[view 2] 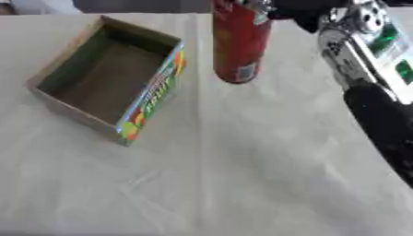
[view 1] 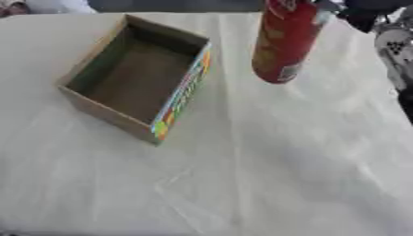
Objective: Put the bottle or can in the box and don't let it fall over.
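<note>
Right eye view shows the robot's right hand (view 2: 303,11) at the far edge, reaching in from the right behind its black and silver forearm (view 2: 363,69). The hand sits at the top of a tall red cylindrical can (view 2: 239,41), and though the picture cuts off there, the can is held in its grip. No left hand appears in either view.

The can hangs close to upright, perhaps leaning a little, with its base well clear of the pale cloth-covered bench (view 2: 242,175). It is still outside the box.

To the left of the can, near but apart from it, lies an open cardboard box (view 1: 133,76) with brown walls and a brightly printed strip along its right side. Its inside looks empty.

As for progress, I judge the can grasped and lifted, nothing more. Left to do: carry it leftward over the printed wall, lower it onto the box floor upright, then release it without tipping it.
</note>
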